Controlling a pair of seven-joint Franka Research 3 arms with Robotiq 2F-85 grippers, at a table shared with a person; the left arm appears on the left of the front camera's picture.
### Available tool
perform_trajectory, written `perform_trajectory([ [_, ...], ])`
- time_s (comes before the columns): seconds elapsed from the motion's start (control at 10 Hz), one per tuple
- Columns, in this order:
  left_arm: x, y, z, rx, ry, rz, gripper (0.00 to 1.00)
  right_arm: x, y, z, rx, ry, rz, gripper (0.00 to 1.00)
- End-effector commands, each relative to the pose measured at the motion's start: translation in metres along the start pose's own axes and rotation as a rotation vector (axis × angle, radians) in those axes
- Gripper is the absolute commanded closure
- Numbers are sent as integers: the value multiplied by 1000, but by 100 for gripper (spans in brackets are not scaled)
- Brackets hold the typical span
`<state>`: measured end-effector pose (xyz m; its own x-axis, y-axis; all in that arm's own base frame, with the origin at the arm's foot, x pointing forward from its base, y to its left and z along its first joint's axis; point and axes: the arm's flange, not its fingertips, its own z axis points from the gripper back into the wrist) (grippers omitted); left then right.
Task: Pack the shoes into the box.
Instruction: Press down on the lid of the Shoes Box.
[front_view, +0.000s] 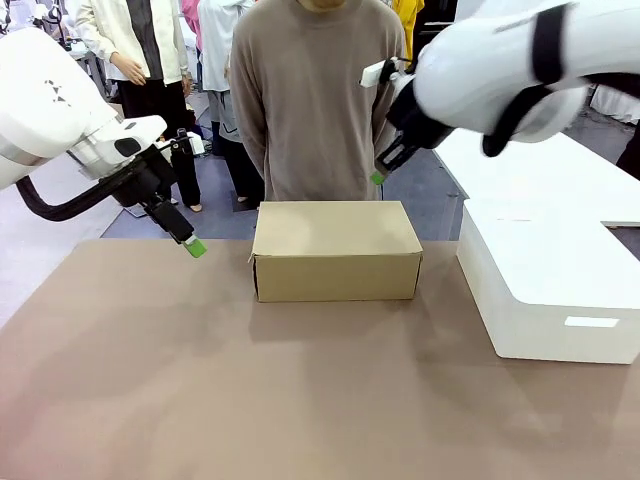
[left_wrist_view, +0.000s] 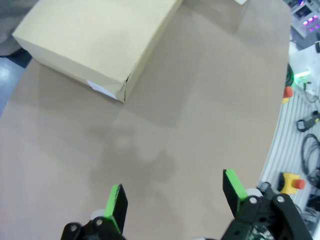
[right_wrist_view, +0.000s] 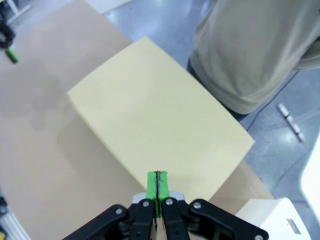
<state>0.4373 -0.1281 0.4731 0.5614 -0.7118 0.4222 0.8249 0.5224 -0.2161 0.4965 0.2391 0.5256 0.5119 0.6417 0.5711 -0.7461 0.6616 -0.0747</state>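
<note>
One closed cardboard shoebox (front_view: 336, 250) sits mid-table before the person (front_view: 315, 95), its long axis running left to right. Left gripper (left_wrist_view: 175, 192) hovers spread wide near its left end; right gripper (right_wrist_view: 157, 182), pads pressed together and empty, hangs above its far right corner. White block (front_view: 550, 280) stands just right.

Matt cardboard box (front_view: 336, 250), smooth matt table (front_view: 250, 390)

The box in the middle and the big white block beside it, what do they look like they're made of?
The box looks like plain tan cardboard: matte, with folded edges and a seam at its corner. The white block looks like smooth painted board or plastic, with rounded edges and a slight sheen; which of the two is unclear. The table has a dull brown, paper-like surface.
</note>
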Motion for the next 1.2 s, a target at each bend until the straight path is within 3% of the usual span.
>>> perform_trajectory([
  [0.0,-1,0,2,-2,3,6,0,30,-9,-30,-110,34,-70,100],
  [0.1,-1,0,2,-2,3,6,0,34,-12,-48,-143,44,-92,100],
  [0.4,-1,0,2,-2,3,6,0,39,-23,-98,-91,91,-132,100],
  [1.1,-1,0,2,-2,3,6,0,22,-34,-163,-57,189,-174,100],
])
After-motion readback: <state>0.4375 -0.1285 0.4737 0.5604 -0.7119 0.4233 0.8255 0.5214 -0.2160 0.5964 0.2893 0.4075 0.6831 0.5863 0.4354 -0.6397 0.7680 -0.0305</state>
